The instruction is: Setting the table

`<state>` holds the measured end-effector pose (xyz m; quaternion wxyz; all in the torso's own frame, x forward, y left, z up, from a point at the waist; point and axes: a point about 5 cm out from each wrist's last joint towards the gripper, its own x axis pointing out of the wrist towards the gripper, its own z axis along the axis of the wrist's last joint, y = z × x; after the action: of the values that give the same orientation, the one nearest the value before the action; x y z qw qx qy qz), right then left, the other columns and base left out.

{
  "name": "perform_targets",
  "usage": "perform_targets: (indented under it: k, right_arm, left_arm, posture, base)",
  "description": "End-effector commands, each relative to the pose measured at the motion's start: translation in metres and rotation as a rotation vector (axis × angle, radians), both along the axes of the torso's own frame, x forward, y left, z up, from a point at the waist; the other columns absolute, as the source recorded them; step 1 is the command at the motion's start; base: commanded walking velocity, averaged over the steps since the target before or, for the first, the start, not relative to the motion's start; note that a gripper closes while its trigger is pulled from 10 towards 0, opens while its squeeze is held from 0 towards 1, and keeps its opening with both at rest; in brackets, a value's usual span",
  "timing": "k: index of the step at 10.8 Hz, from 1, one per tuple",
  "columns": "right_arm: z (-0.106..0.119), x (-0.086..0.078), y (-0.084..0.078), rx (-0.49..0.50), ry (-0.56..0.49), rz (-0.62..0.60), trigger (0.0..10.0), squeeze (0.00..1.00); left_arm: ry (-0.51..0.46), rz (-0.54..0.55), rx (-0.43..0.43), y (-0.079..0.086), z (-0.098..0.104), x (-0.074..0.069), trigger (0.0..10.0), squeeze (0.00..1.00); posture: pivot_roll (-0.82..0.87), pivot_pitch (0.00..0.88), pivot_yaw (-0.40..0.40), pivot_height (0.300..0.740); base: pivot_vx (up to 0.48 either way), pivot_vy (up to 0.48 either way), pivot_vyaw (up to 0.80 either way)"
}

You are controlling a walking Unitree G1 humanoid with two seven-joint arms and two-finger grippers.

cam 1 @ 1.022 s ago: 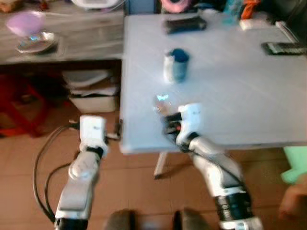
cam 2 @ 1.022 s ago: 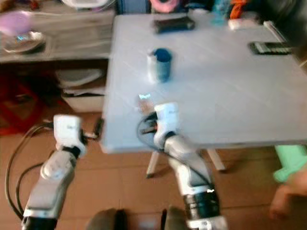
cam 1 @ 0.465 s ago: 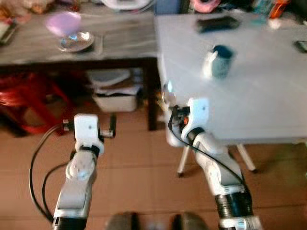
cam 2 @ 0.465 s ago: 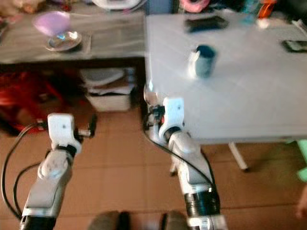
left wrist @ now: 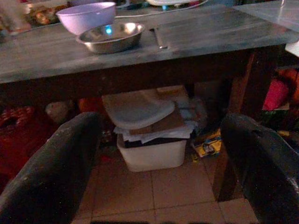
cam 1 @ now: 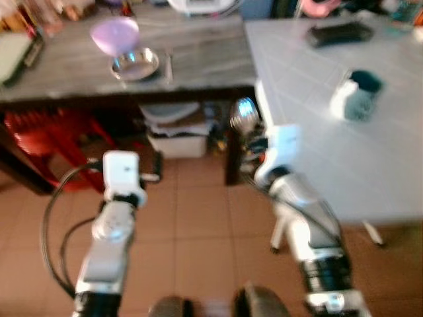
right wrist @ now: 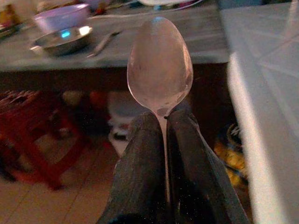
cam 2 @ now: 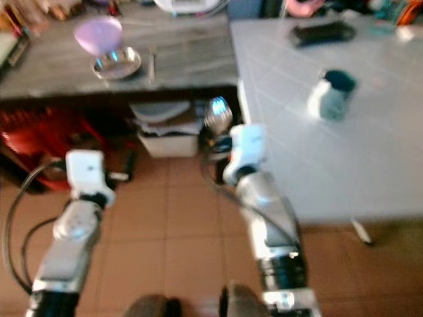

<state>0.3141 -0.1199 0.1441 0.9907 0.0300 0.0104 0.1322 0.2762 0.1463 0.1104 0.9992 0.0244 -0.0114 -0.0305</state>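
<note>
Here your right end effector (right wrist: 166,140) was clamped on a shiny metal spoon (right wrist: 160,65), bowl up. Your left end effector (left wrist: 159,158) hung spread apart before the grey wooden tabletop (left wrist: 196,35).

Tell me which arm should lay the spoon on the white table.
Right. The right gripper is shut on the spoon and hangs beside the white table. The left gripper is open, holds nothing, and faces the wooden side table.
</note>
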Motion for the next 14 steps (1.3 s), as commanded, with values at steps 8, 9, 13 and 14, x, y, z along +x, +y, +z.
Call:
perform_targets:
  k: [8,9,13,14]
  right_arm:
    - [0.0,0.003,-0.009,-0.009,-0.024,-0.072,0.0,0.0]
    - [0.0,0.004,-0.009,-0.009,-0.027,-0.074,0.0,0.0]
    - [0.001,0.003,-0.006,-0.024,-0.037,-0.057,10.0,0.0]
    - [0.001,0.002,-0.004,-0.037,-0.05,-0.037,10.0,0.0]
  left_arm:
    - [-0.006,-0.031,-0.021,-0.006,0.001,0.003,10.0,0.0]
    - [-0.013,-0.03,-0.023,-0.006,0.002,0.003,10.0,0.0]
    - [-0.049,0.053,-0.047,0.006,0.009,0.003,10.0,0.0]
    - [-0.065,0.107,-0.033,0.015,0.011,0.002,10.0,0.0]
  posture:
    - [-0.03,0.079,0.063,0.74]
    - [-0.03,0.08,0.063,0.74]
    - [-0.02,0.092,0.06,0.74]
    - [-0.02,0.093,0.061,0.74]
  base:
    - [0.477,0.0,0.0]
    - [0.454,0.0,0.0]
    - [0.336,0.0,0.0]
    - [0.0,0.0,0.8]
